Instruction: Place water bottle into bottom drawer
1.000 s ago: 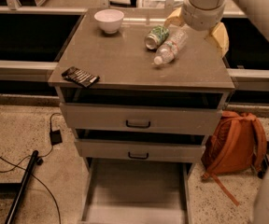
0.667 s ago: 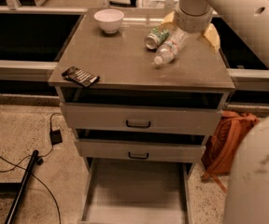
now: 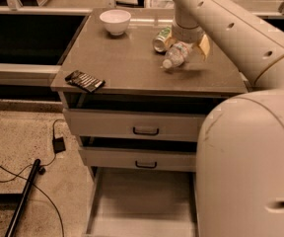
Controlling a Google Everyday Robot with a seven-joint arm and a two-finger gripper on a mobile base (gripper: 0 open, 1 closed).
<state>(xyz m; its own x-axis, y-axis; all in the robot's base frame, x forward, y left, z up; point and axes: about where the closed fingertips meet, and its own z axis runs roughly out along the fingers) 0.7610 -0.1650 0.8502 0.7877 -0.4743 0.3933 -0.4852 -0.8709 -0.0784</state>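
One drawer, the bottom drawer [image 3: 142, 201], is standing open nearest. Farther back on the table [image 3: 117, 65], the water bottle [image 3: 174, 56] is lying beside the soda can [image 3: 160, 38]. The tool [image 3: 189, 42] is now descending onto it, whether gripping I cannot tell, so grasping is likely beginning.

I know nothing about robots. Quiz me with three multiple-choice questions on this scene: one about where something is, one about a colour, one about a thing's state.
1. Where is the water bottle?
A. On the floor
B. On the cabinet top, beside the green can, just under the gripper
C. Standing by the front left corner

2. What colour is the bowl?
A. White
B. Red
C. Black

3. How is the bottom drawer?
A. Shut
B. Pulled open
C. Taken out

Answers: 1 B, the bottle lies on its side at the back right of the top, the gripper right above it. 2 A, the bowl is plain white. 3 B, the drawer's floor shows, stuck out at the cabinet's foot.
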